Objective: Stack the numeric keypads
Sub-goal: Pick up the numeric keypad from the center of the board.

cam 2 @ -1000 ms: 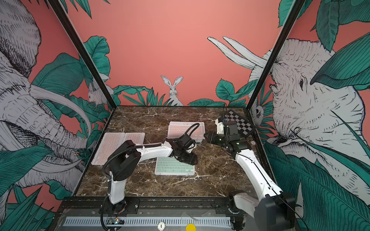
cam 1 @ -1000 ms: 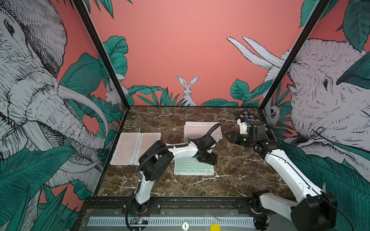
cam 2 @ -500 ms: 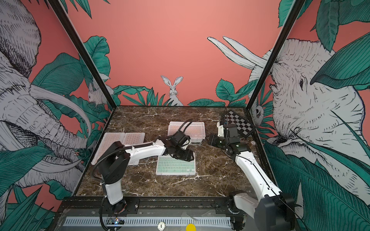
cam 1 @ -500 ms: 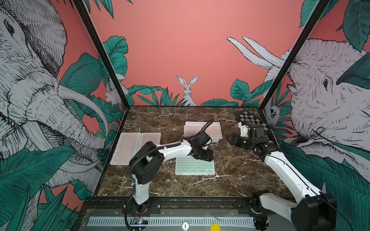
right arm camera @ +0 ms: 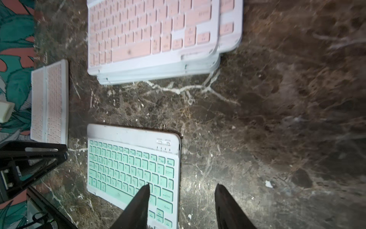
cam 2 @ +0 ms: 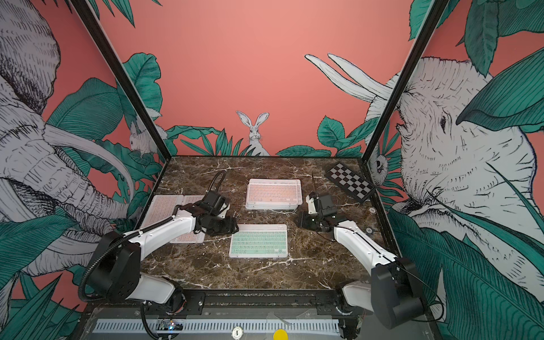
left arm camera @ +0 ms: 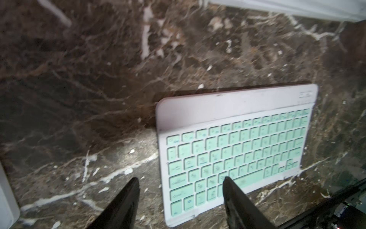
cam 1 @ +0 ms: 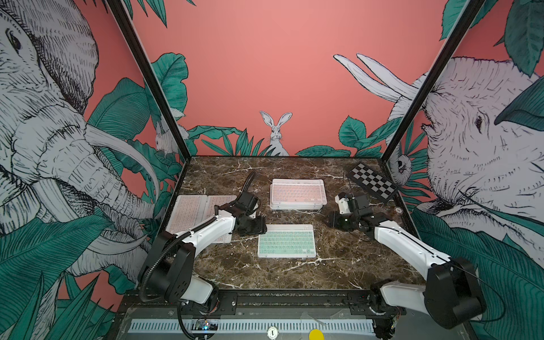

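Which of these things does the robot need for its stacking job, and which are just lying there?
For the job:
- white-framed flat keypad with mint-green keys, lying alone in the middle
- pile of white-framed keypads with pink keys on top, behind it
- more pink-keyed keypads, on the left

Just lying about:
- black-and-white checkered board, in the far right corner

Glossy veined marble table (cam 1: 338, 265); matt plastic mint keypad (cam 1: 287, 244).
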{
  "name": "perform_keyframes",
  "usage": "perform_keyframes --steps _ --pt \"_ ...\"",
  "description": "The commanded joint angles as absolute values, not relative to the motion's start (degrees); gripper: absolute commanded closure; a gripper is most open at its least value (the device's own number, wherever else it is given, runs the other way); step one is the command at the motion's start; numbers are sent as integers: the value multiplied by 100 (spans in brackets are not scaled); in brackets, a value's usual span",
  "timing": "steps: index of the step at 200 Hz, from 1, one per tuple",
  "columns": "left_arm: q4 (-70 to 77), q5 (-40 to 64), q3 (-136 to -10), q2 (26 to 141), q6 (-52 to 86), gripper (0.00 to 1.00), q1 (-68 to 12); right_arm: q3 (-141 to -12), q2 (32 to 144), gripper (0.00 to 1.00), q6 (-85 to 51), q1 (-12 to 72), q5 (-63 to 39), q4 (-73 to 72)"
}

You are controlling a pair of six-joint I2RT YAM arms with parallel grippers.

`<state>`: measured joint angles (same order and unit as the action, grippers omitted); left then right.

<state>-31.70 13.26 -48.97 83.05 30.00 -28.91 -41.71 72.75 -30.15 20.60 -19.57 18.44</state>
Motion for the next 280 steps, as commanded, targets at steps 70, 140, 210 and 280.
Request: perform_keyframes --steps 70,140,210,280 --pt "-3079 1581 -4523 8376 2732 32 -2841 -3604 7968 47 -3705 2988 -1746 1091" --pt "-2909 1658 -4329 8393 2712 32 -2855 -3481 8095 47 -3888 3165 -1783 881" --pt "-2574 1762 -4385 8715 2774 32 -3116 -3334 7982 47 -3997 3173 -1775 897" --pt "-2303 1763 -4368 8945 2965 32 -3479 -3174 7953 47 -4128 3179 -1781 814"
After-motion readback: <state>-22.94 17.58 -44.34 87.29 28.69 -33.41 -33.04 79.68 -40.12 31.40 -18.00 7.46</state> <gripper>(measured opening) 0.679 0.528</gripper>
